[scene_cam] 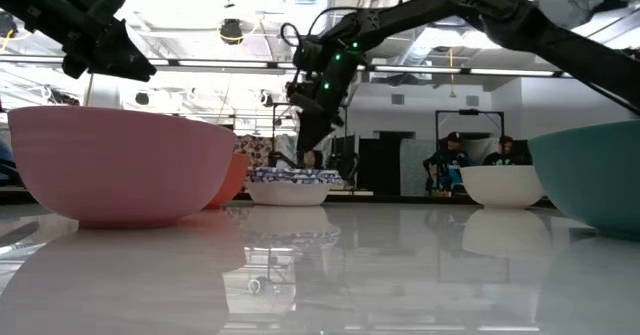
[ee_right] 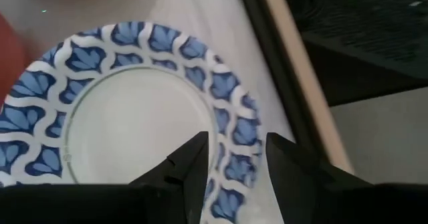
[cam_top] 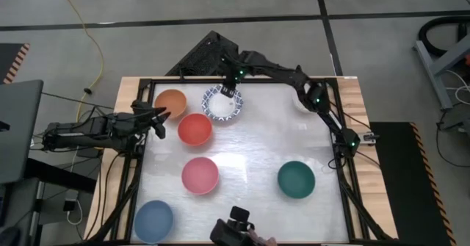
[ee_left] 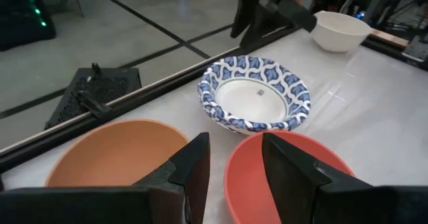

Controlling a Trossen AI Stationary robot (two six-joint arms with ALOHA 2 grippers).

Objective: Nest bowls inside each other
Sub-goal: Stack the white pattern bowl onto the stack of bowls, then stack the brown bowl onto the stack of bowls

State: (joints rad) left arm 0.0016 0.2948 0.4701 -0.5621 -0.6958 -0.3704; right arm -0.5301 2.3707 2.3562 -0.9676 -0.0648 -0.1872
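A white bowl with a blue-patterned rim [cam_top: 222,105] [ee_left: 254,93] [ee_right: 127,110] rests on its base near the table's far edge. My right gripper [cam_top: 228,92] [scene_cam: 303,143] [ee_right: 235,158] hangs open just above its far rim, pointing steeply down and touching nothing. To the patterned bowl's left and front stand the orange bowl [cam_top: 170,103] and the red bowl [cam_top: 194,129]. My left gripper [cam_top: 158,118] [ee_left: 234,167] waits open in the air at the table's left edge, facing those two. The pink [cam_top: 200,175], dark green [cam_top: 296,179], blue [cam_top: 153,220] and cream [ee_left: 341,27] bowls stand apart.
The right arm reaches across the far right corner, over the cream bowl [cam_top: 303,99]. A black camera mount [cam_top: 233,229] sits at the near edge. A dark mesh object [cam_top: 197,55] lies beyond the far edge. Bare tabletop lies in the middle and right. People sit in the room behind.
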